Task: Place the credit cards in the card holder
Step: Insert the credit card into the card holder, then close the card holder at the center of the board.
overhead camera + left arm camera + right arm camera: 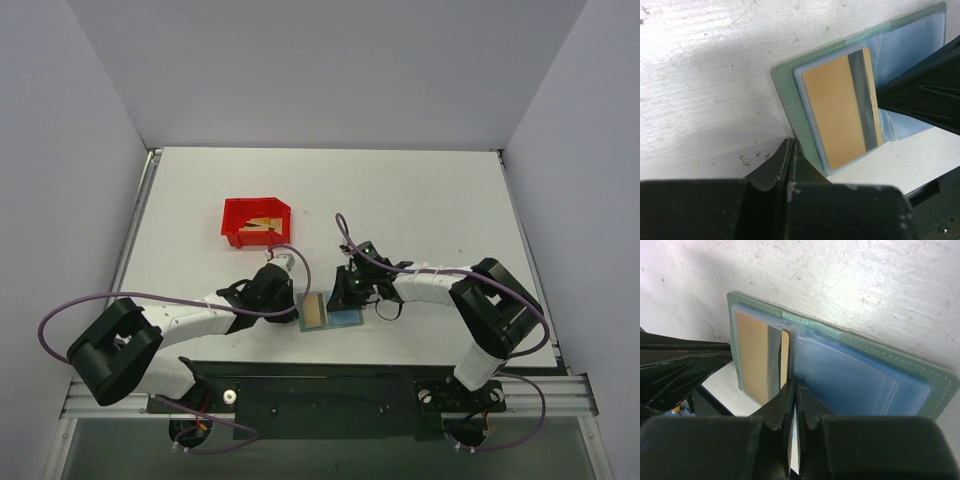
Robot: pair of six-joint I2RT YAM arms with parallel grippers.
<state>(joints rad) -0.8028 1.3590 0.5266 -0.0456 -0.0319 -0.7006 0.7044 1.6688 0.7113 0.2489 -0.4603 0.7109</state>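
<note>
White tabletop [420, 200] with grey walls around it carries the card holder [330, 312], which lies open and flat close to the near edge, between the two arms. One gold card [840, 110] sits in the clear pocket of its left half, dark stripe towards the fold.

The right gripper [793, 387] has its fingers pressed together, tips at the fold just beside the card's striped edge. The left gripper [791, 147] is likewise closed, tips against the near outer edge of the green cover. Whether it nips that cover I cannot tell.

The step in hand looks like seating this card. It would go best with a low, flat nudge from the right tips towards the outer seam, stopping once the stripe is under the pocket lip. The left tips should brace the cover so it does not slide or tip off the table edge.

Further off stands the red bin [232, 215].

Count:
- one card holder
- one card pocketed
- one bin
- tan cards in the bin [262, 224]: at least two, exact number unclear
- two grippers
</note>
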